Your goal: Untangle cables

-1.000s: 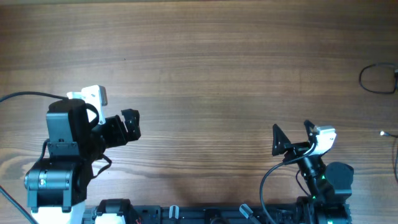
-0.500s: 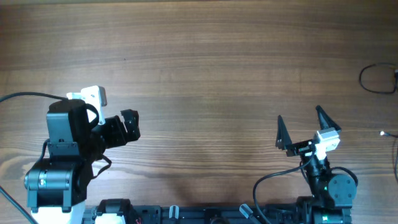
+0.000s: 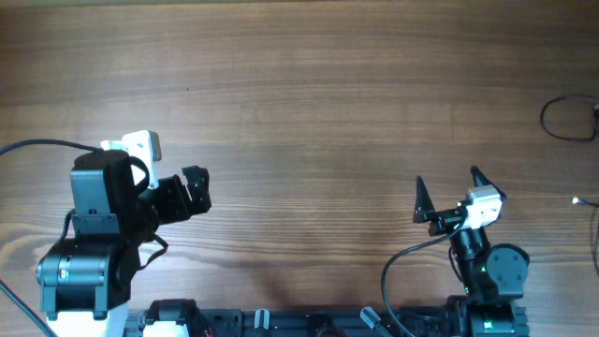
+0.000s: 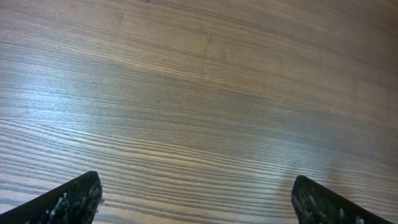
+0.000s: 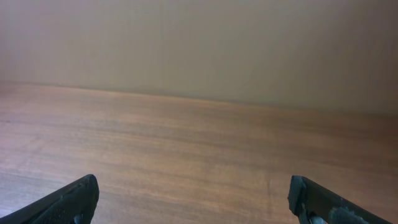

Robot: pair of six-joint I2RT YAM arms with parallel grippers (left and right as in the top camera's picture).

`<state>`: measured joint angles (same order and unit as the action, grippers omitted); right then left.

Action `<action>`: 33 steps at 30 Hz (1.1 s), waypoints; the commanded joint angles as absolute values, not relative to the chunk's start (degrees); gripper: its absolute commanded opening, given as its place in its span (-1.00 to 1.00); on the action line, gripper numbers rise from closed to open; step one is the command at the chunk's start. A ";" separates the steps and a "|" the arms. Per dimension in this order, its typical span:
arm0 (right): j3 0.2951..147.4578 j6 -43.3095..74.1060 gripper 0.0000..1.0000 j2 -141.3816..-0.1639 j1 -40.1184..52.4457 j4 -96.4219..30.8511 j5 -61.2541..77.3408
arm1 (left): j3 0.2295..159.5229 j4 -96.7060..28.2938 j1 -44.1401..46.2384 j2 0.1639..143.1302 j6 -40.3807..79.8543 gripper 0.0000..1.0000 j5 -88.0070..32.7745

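A thin dark cable (image 3: 565,120) lies in a small loop at the table's far right edge. A second thin cable (image 3: 593,227) with a tiny white tip (image 3: 575,200) runs off the right edge below it. My right gripper (image 3: 448,190) is open and empty, well left of both cables. In the right wrist view its jaws (image 5: 193,194) are spread wide over bare wood, with no cable in sight. My left gripper (image 3: 196,188) is at the left, far from the cables. Its jaws (image 4: 196,194) are open and empty over bare wood.
The wooden table (image 3: 309,94) fills the overhead view. A thick black arm cable (image 3: 42,143) runs off the left edge. The arm bases and a black rail (image 3: 309,323) sit along the front edge.
My right arm has swung a little to the right and its wrist has turned, with the jaws still open. The left arm and the cables have not moved.
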<state>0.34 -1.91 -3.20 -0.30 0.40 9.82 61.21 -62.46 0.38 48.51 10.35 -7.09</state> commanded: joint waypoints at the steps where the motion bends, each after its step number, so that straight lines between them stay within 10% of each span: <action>1: 0.32 -3.01 0.99 -4.95 0.03 0.54 8.12 | 60.95 -62.48 0.49 48.21 10.00 1.00 -6.55; 33: 0.32 -3.01 1.00 -0.21 -0.01 0.54 8.10 | 60.95 -62.43 0.49 43.79 10.00 1.00 -6.55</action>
